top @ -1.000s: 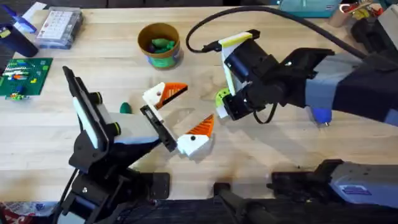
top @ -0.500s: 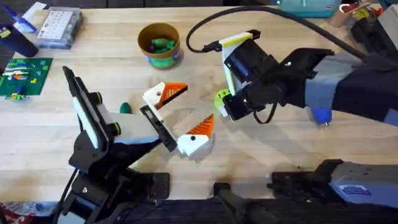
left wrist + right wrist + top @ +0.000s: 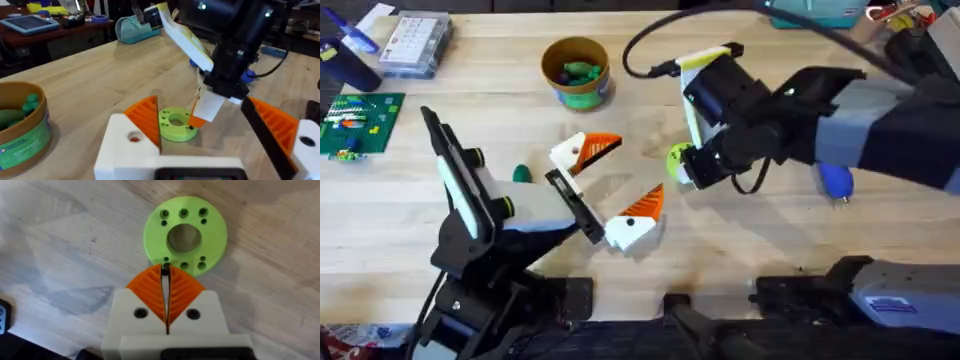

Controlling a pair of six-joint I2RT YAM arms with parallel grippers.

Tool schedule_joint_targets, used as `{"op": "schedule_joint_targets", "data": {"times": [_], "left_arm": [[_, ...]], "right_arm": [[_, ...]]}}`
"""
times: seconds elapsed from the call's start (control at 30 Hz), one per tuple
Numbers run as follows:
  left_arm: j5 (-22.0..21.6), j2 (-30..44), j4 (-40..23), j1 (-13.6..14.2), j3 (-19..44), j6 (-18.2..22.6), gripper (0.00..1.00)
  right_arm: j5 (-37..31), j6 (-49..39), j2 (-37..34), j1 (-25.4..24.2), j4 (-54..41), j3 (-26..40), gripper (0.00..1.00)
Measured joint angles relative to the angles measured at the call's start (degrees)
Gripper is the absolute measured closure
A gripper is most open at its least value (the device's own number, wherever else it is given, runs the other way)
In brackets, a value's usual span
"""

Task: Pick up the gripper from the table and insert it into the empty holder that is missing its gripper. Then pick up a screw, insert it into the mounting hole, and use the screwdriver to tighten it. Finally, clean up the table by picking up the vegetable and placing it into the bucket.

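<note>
My right gripper [image 3: 686, 172] points down at a lime-green flat disc with holes [image 3: 676, 157] in the middle of the table [image 3: 770, 240]. In the right wrist view the orange pads [image 3: 149, 291] are shut on a tiny dark screw [image 3: 164, 270] at the rim of the disc [image 3: 185, 234]. My left gripper [image 3: 628, 172] stands open just left of the disc with nothing between its fingers. A dark-green vegetable [image 3: 523, 173] lies beside the left arm. The bucket [image 3: 577, 72] stands at the back with green pieces inside. The blue screwdriver [image 3: 836, 183] lies partly under the right arm.
A clear parts box [image 3: 415, 45] and a green circuit board [image 3: 355, 125] sit at the far left. A black cable [image 3: 640, 45] loops behind the right wrist. Bare table lies in front of the disc.
The right arm has shifted slightly toward the far side, its gripper staying at the disc. The left arm has not moved.
</note>
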State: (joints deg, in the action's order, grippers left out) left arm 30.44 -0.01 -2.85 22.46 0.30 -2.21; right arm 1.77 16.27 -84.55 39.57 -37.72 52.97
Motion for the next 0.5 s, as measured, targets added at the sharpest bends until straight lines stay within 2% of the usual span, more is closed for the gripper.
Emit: {"op": "schedule_joint_targets", "data": {"times": [0.13, 0.3, 0.5], "left_arm": [[0.00, 0.00, 0.00, 0.00, 0.00, -0.01, 0.011], [0.00, 0.00, 0.00, 0.00, 0.00, 0.01, 0.011], [0.00, 0.00, 0.00, 0.00, 0.00, 0.00, 0.011]], "right_arm": [[-0.02, -0.34, 0.82, -2.02, -6.25, 5.22, 0.998], [-0.23, -1.53, 2.29, -4.93, -15.84, 15.11, 0.998], [-0.42, -2.26, 2.59, -5.35, -23.19, 23.69, 0.998]]}}
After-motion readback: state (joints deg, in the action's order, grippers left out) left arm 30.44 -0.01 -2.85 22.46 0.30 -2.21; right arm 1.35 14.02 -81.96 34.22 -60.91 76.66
